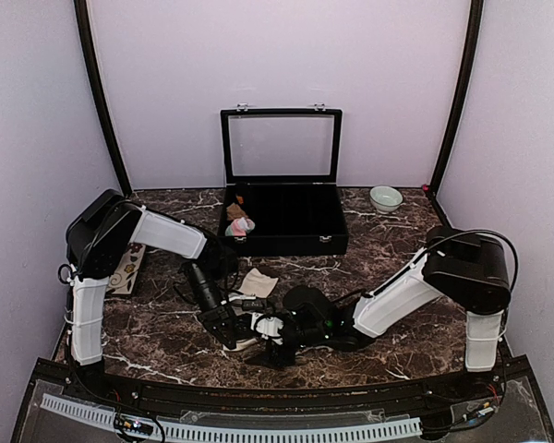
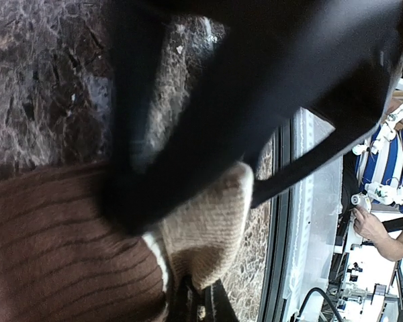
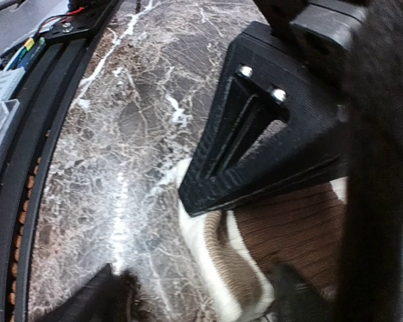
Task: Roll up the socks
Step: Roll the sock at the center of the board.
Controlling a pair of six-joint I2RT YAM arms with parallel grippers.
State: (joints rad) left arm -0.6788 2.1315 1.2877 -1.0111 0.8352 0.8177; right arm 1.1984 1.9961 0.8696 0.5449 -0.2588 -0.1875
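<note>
Left pincer [image 1: 229, 330] grips the pale end of the brown-banded cream-beige knit sock [image 2: 47, 255], right pincer [image 1: 268, 341] just beside it, opening, holding nothing.

Robotics lab, a test cell. Marble-look table [image 1: 397, 268] is boxed in by plain lilac walls [image 1: 286, 55], w/ black curved poles [image 1: 99, 92] at 10 & 2 o'clock. Left arm [image 1: 166, 233] & right arm [image 1: 402, 295] are bolted at the 6 o'clock edge, by a white slotted cable strip [image 1: 258, 431]. Coloured wires [image 3: 27, 45] run along the rail. In the left wrist view a person in striped shirt [image 2: 393, 144] is past the table edge, near white hardware [image 2: 383, 194].
</note>
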